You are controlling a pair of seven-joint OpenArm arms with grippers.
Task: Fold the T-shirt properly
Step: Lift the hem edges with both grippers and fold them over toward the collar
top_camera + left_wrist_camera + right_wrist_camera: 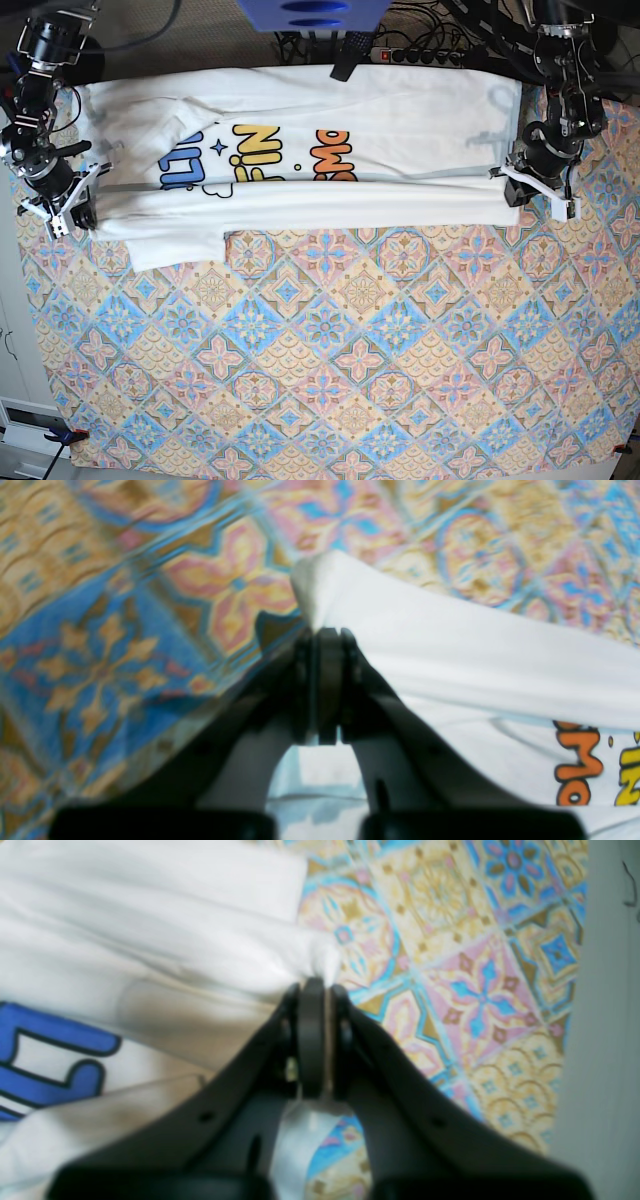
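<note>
The T-shirt (300, 150) lies stretched across the far part of the table, toward twelve o'clock in the base view, a long band of soft white cotton. Its near edge is folded up over itself, so a smooth plain strip covers the lower half of the print; blue, yellow and orange letters show above the fold. One short sleeve hangs down as a square flap at about eight o'clock of the garment.

The left gripper (327, 630) sits at the shirt's three o'clock end in the base view. Its dark, tapered plastic fingers (350, 645) are pressed together, pinching a bunched corner of white cloth that puffs up just past the tips. The orange letters lie at four o'clock of it in the wrist view.

The right gripper (315, 985) holds the nine o'clock end. Its fingers (340, 1000) are likewise clamped tight on a gathered, creased fold of fabric, with blue outlined lettering at eight o'clock.

Under everything spreads a tablecloth (340, 360) patterned with diamond tiles in blue, pink and ochre, flat and matte.
</note>
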